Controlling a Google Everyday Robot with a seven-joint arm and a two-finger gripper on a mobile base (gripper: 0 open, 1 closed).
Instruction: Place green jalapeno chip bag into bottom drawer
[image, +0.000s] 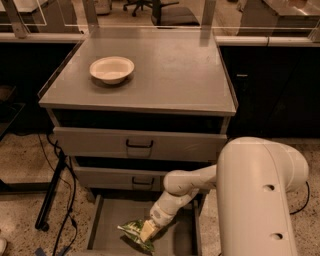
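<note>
The green jalapeno chip bag is held just above the grey floor of the pulled-out bottom drawer, near its middle. My gripper reaches down from the white arm into the drawer and holds the bag's right end, its pale fingers touching the bag. The arm's large white body fills the lower right.
A round cream bowl sits on the grey cabinet top. Two shut grey drawers with black handles are above the open one. Black cables and a stand leg hang at the cabinet's left. Dark counters stand behind.
</note>
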